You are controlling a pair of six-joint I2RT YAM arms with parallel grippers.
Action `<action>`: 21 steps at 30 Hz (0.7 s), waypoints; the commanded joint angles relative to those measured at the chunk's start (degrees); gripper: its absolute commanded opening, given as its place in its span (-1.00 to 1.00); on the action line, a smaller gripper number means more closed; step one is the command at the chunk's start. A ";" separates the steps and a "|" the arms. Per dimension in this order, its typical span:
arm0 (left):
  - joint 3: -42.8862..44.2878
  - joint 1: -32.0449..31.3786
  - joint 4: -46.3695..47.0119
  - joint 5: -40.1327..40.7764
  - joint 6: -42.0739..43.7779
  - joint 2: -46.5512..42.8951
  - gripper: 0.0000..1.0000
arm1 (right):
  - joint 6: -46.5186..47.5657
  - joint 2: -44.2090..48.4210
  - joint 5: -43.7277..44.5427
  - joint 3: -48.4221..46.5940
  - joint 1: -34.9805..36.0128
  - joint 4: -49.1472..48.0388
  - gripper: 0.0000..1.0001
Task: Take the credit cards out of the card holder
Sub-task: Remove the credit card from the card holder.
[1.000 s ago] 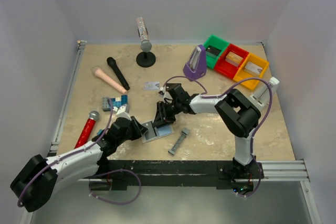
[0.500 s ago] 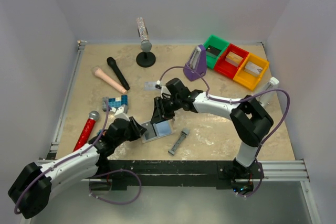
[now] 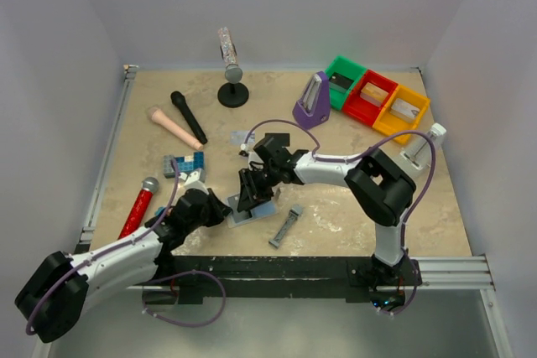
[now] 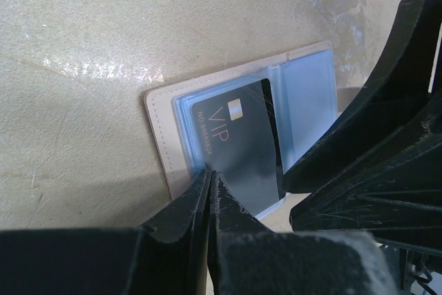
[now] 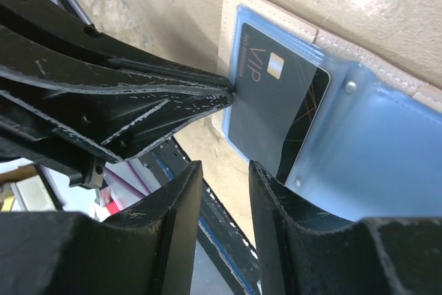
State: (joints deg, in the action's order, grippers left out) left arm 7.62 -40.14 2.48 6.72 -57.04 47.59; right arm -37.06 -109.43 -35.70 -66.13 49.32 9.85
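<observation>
The card holder (image 3: 265, 210) lies open near the table's front, pale blue inside with a tan rim (image 4: 157, 132). A black credit card (image 4: 242, 143) marked VIP sits in its left pocket (image 5: 269, 108). My left gripper (image 4: 209, 172) is shut, its tips pressed against the pocket's left edge beside that card; I cannot tell whether they pinch the pocket. My right gripper (image 5: 224, 170) hangs open over the holder's near side (image 3: 250, 193), nothing between its fingers. A silver-grey card (image 3: 242, 137) lies on the table farther back.
A narrow grey metal bar (image 3: 286, 225) lies right of the holder. A blue toy brick (image 3: 183, 165) and a red microphone (image 3: 138, 207) are at the left. Pink and black microphones, a stand (image 3: 232, 90), a purple metronome (image 3: 313, 100) and coloured bins (image 3: 376, 100) are at the back.
My left gripper has closed at the holder's left edge. The right gripper has moved nearer and left, and now covers much of the holder from above.
</observation>
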 commanded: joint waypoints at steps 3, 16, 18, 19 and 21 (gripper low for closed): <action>0.03 -0.02 0.95 0.92 0.35 1.97 -0.89 | -0.12 0.09 0.28 0.47 -0.45 -0.44 -0.23; 0.29 0.06 1.12 1.45 0.70 3.12 -0.92 | -0.21 0.00 3.18 2.49 -2.91 -0.53 -0.14; 0.29 0.06 1.30 1.45 0.78 3.29 -0.92 | -0.21 0.00 3.10 2.50 -2.91 -0.53 -0.14; 0.38 0.06 1.30 1.45 0.79 3.47 -0.92 | -0.29 0.00 3.10 2.50 -3.00 -0.62 -0.14; 0.38 0.06 1.56 1.45 0.87 3.82 -0.93 | -0.38 0.00 2.75 2.67 -3.00 -1.23 -0.13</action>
State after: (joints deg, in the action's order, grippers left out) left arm 7.62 -40.14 4.80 6.87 -56.99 50.39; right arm -37.32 -110.13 -33.52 -63.96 46.44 9.78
